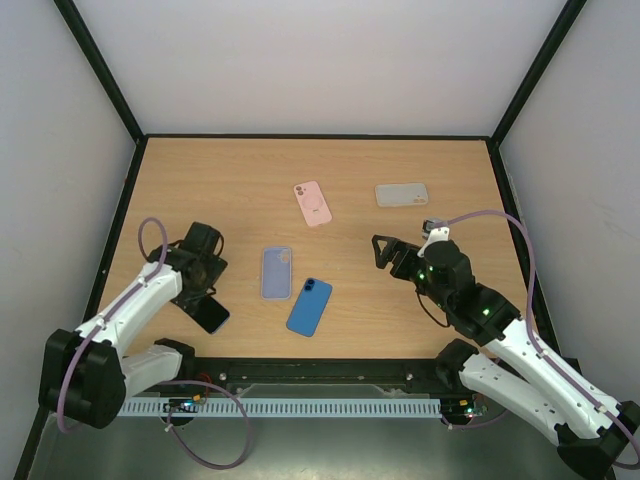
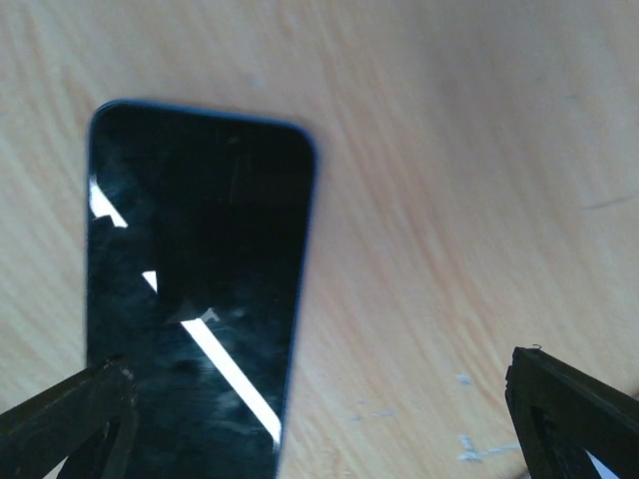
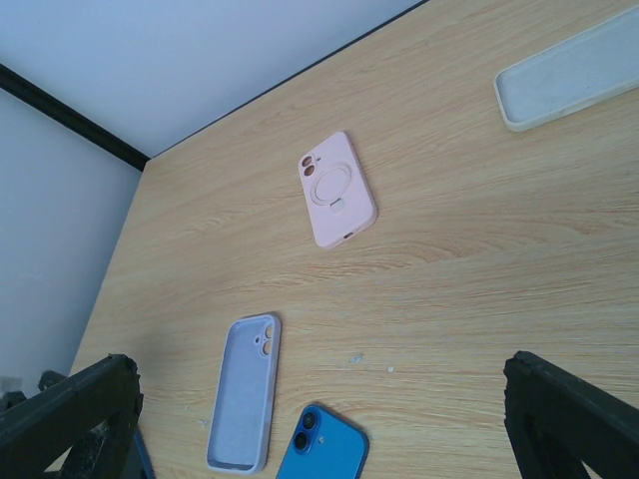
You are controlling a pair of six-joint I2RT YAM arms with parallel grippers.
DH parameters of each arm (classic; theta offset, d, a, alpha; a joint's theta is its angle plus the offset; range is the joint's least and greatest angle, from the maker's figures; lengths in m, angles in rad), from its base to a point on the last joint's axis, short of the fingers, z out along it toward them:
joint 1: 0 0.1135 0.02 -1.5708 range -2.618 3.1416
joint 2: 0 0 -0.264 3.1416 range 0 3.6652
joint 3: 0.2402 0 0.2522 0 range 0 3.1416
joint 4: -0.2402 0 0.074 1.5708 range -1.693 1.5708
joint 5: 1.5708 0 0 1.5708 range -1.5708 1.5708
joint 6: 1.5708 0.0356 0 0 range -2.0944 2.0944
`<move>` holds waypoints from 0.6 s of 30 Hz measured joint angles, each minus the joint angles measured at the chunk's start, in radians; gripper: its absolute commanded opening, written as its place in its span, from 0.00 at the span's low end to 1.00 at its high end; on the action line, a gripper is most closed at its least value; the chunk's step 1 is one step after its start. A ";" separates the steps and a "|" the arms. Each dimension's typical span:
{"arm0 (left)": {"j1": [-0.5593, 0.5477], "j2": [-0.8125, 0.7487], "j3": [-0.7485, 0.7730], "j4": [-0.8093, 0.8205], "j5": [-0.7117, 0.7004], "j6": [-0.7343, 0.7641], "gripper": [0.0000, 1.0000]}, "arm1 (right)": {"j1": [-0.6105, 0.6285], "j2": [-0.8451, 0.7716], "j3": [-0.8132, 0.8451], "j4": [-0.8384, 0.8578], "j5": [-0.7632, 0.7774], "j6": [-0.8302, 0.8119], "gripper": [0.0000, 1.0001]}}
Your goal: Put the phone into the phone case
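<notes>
A phone with a dark screen and blue edge (image 1: 212, 316) lies face up near the table's front left; it fills the left of the left wrist view (image 2: 190, 289). My left gripper (image 1: 198, 296) is open just above it (image 2: 319, 399), with the left finger (image 2: 70, 414) over the phone's near end and the right finger over bare wood. A lavender phone case (image 1: 277, 272) lies open side up in the middle (image 3: 245, 394). A blue phone (image 1: 310, 306) lies face down beside it (image 3: 324, 449). My right gripper (image 1: 385, 250) is open and empty above the table (image 3: 319, 399).
A pink case (image 1: 313, 203) lies back side up behind the lavender one (image 3: 336, 190). A grey case (image 1: 402, 194) lies at the back right (image 3: 569, 75). Black frame posts and white walls close in the table (image 1: 230, 190).
</notes>
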 measured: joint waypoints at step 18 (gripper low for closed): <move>0.089 -0.013 -0.163 0.016 0.082 0.008 0.98 | 0.000 0.000 0.000 0.000 0.000 -0.001 0.98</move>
